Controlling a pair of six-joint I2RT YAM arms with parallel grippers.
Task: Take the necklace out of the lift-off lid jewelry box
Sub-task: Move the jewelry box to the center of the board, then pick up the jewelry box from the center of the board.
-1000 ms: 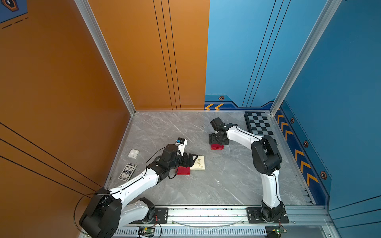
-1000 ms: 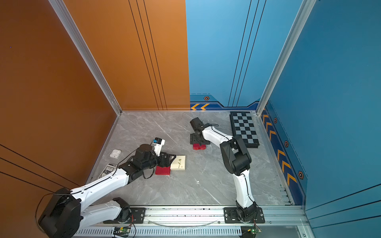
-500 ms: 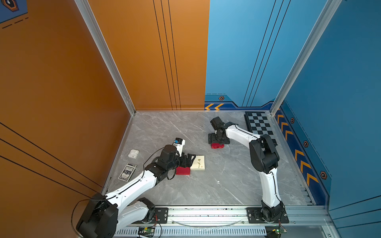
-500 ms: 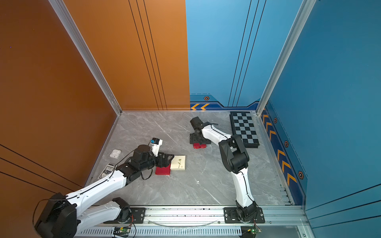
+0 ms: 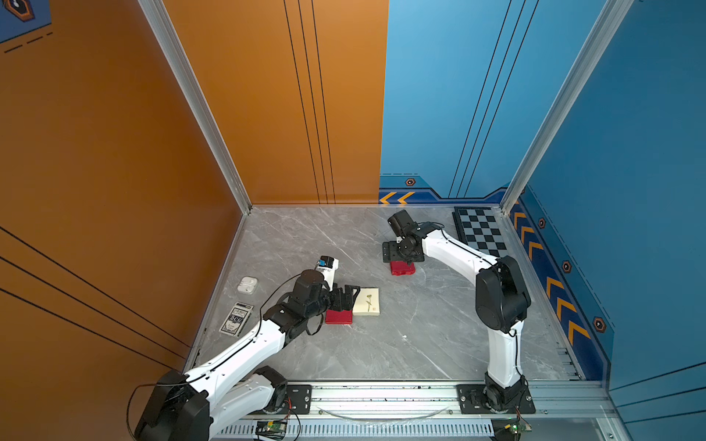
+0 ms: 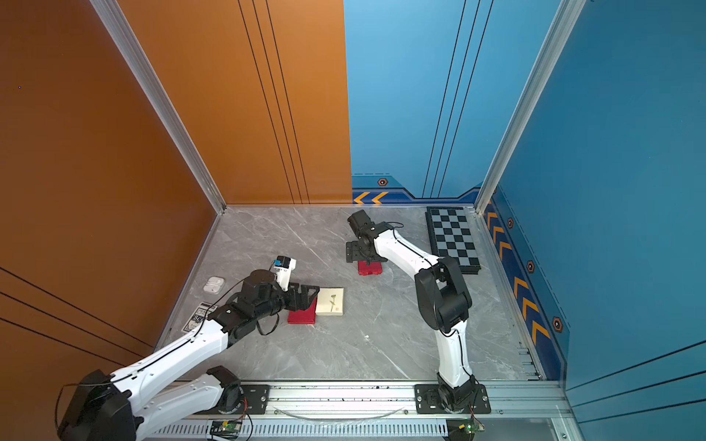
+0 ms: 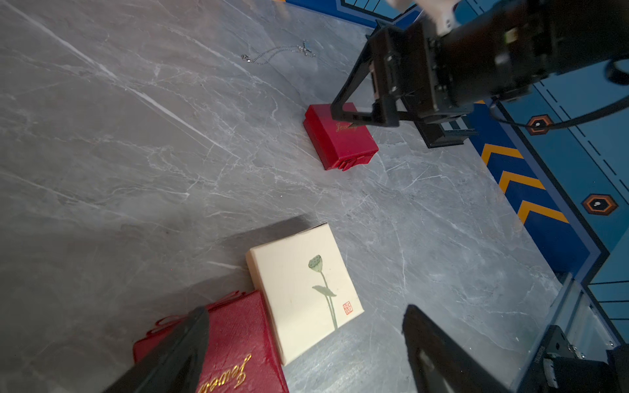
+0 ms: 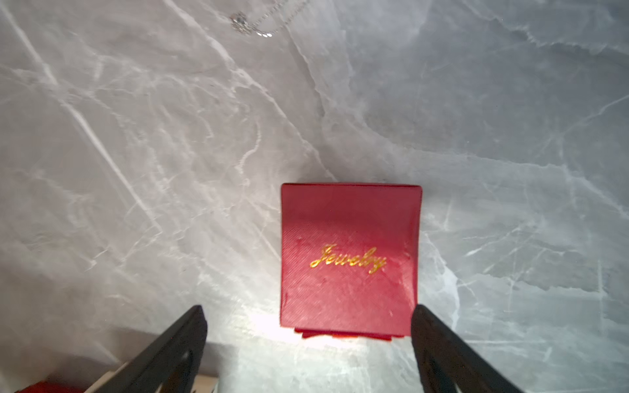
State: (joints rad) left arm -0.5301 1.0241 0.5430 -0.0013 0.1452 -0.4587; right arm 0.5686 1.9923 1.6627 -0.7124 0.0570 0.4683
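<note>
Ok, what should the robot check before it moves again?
1. Necklace out of the box: ok, it lies on the table.
2. Left gripper empty: ok, open above the near red box.
3. Right gripper empty: ok, open over the far red box.
4. Right gripper clear of that box: ok, raised above it.
5. Both boxes empty: cannot tell, they look shut.

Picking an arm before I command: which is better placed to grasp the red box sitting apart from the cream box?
Right. The right gripper hangs open just above that red box, straddling it; the left gripper sits far off, above the other red box beside the cream box.
</note>
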